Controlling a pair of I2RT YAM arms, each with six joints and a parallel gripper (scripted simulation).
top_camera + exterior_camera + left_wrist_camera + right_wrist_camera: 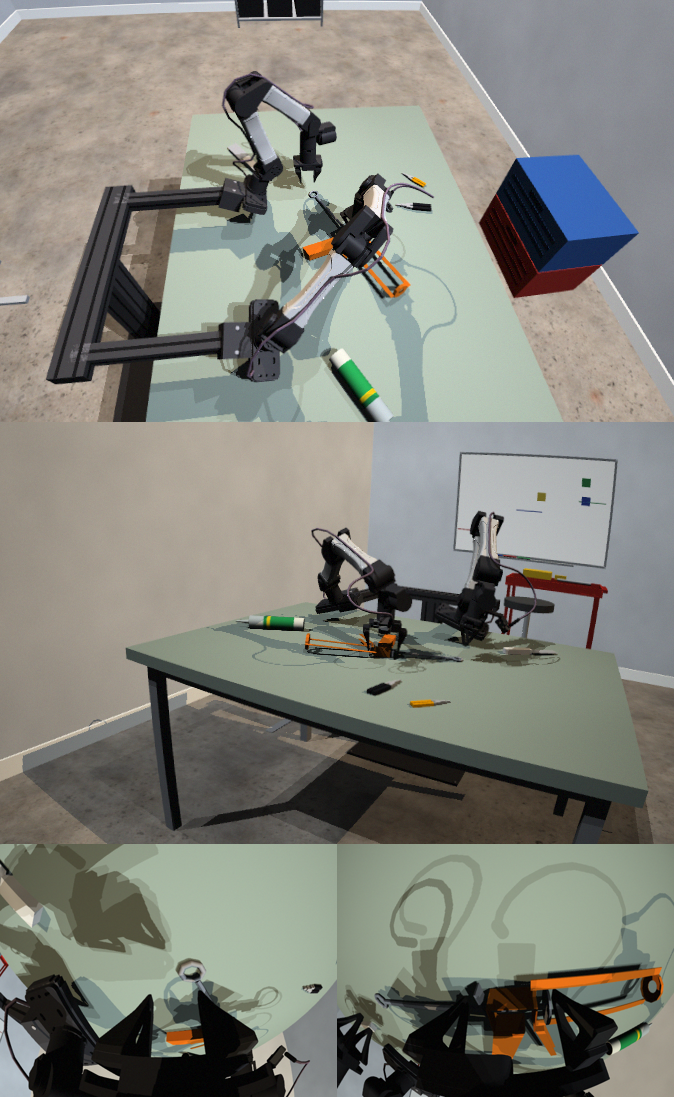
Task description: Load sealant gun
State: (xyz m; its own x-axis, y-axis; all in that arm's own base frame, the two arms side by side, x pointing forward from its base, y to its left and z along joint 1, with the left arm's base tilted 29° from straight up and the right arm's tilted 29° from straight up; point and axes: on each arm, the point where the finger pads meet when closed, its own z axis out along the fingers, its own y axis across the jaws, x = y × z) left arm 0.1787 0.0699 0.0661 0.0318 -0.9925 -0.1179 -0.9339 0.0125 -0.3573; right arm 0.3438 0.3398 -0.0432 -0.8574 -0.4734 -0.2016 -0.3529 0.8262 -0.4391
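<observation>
Two hands are above the worktop [390,135] [550,702] [244,912] [364,898]. The right hand [382,653] [509,998] is opened very wide, with its fingers on two sides of the sealant gun's [317,249] [387,644] [179,1037] [581,981] handle part, but it grips nothing. The left hand [308,181] [465,639] [175,996] [366,1022] is half open and empty, near the gun's plunger rod [327,214] [430,656] [202,988] [418,1005] at its ring end. The green and white cartridge [356,377] [282,623] [629,1039] lies outside the gun, well apart from it, with nozzle toward the same general side as the gun's front.
</observation>
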